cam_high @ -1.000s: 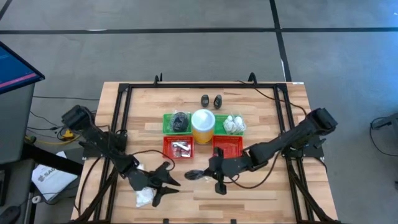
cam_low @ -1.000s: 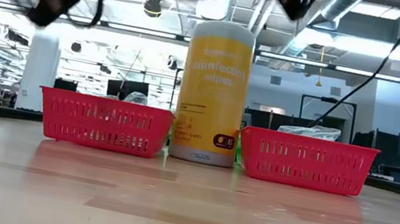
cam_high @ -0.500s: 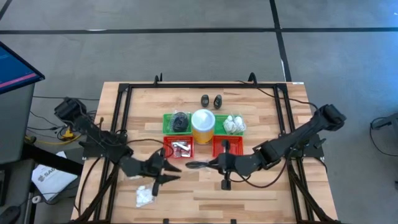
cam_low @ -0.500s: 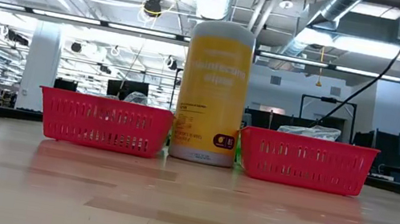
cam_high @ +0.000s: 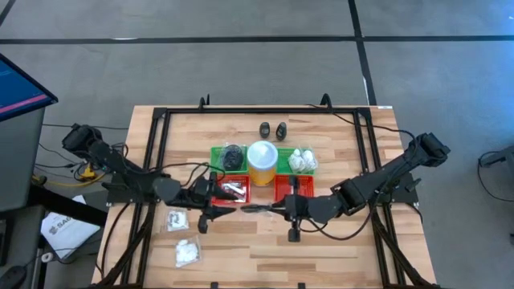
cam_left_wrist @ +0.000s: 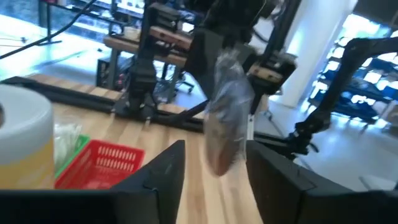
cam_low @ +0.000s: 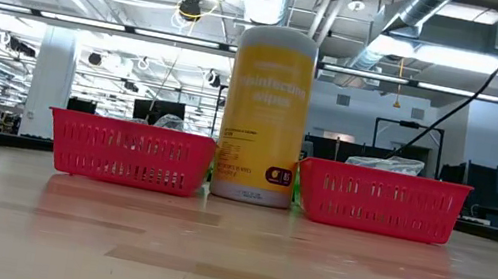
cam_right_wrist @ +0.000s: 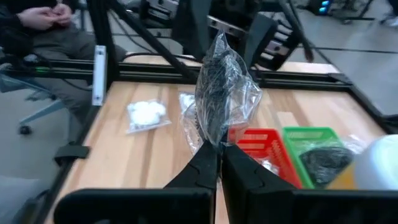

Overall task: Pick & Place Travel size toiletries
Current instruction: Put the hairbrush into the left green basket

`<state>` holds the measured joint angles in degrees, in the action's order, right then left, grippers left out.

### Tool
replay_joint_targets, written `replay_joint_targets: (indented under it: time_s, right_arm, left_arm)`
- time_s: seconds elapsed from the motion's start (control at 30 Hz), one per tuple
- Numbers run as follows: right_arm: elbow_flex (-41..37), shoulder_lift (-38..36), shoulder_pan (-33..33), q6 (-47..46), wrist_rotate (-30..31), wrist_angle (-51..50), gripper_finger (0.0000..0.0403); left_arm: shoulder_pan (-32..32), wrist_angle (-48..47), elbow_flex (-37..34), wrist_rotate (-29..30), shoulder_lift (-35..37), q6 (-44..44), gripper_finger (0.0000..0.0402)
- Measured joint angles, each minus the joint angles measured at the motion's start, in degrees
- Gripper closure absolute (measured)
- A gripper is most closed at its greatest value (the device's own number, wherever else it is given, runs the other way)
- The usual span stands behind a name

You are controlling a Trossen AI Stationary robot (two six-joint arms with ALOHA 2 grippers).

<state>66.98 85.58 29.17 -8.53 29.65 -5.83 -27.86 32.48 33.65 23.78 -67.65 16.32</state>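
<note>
Wooden desk (cam_high: 337, 249) under us: our right claw (cam_right_wrist: 214, 163) pinched tight on clear-wrapped dark pad (cam_right_wrist: 219, 99), mid-air; left claw (cam_left_wrist: 210, 171) parted, facing it, holding nothing.

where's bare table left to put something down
Bare wood along the near edge of the table, right of the white packet, and at the far left corner. Crowded mid-table: trays, yellow wipes canister, left gripper and right gripper.

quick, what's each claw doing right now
left claw: open, holding nothing, facing the packet.
right claw: closed on a clear-wrapped dark pad packet, held up above the table.
</note>
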Motion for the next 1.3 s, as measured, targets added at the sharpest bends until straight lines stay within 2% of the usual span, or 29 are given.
replay_joint_targets:
  time_s: [0.1, 0.37, 0.63, 0.77, 0.83, 1.03, 1.3]
  right_arm:
    - [-0.02, -0.51, -0.02, 0.15, 1.77, 0.14, 0.0403]
    - [0.00, -1.01, -0.97, 1.63, 1.94, 1.99, 0.0403]
    - [0.00, -1.01, -3.16, 1.59, 1.92, 2.06, 0.0403]
    - [0.00, -1.01, -4.15, 1.46, 1.83, 2.04, 0.0403]
    - [0.00, -1.01, -4.51, 1.46, 1.78, 2.06, 0.0403]
    - [0.00, -0.98, -4.70, 1.48, 1.75, 2.19, 0.0403]
    - [0.00, -0.98, -4.70, 1.48, 1.72, 1.89, 0.0402]
  left_arm:
    - [0.72, 0.41, 0.00, -1.86, 0.10, -0.01, 0.0219]
    - [2.24, 2.15, 0.00, -2.15, 0.13, -1.78, 0.0189]
    - [4.96, 3.69, 0.00, -2.46, -0.01, -2.57, 0.0189]
    - [7.35, 4.21, 0.00, -7.19, -0.36, -2.50, 0.0198]
    - [8.36, 4.87, 0.01, -7.59, -0.90, -2.46, 0.0205]
    - [9.97, 4.97, 0.04, -7.64, -1.38, -2.52, 0.0247]
    - [9.95, 5.37, 0.04, -7.66, -1.38, -5.49, 0.0376]
